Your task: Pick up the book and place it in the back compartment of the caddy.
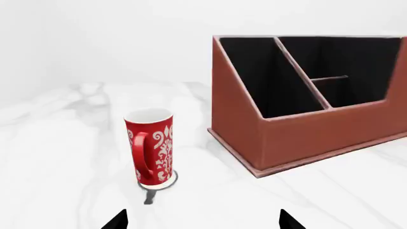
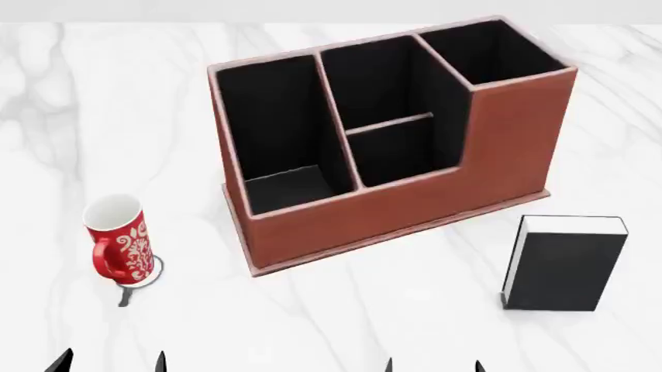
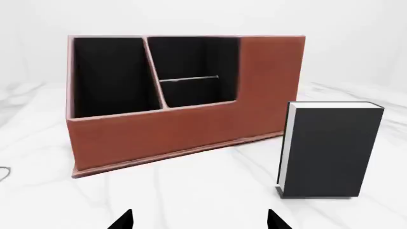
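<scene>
The black book (image 2: 563, 267) with white page edges stands upright on the marble table, right of the caddy (image 2: 414, 205); it also shows in the right wrist view (image 3: 330, 148). The reddish-brown caddy has black-lined cells. Its smallest cell (image 2: 401, 155) is the wide slot in the middle, between the low divider and the low near wall; it is empty. My left gripper (image 2: 112, 363) is open and empty near the table's front edge, short of the mug. My right gripper (image 2: 433, 364) is open and empty, in front of the caddy and left of the book.
A red-and-white patterned mug (image 2: 119, 240) stands left of the caddy, in front of my left gripper (image 1: 202, 220). The caddy's tall square cell (image 2: 491, 50) is at its far right, its long narrow cell (image 2: 274, 124) at the left. White marble table (image 2: 342, 318) lies between grippers and caddy.
</scene>
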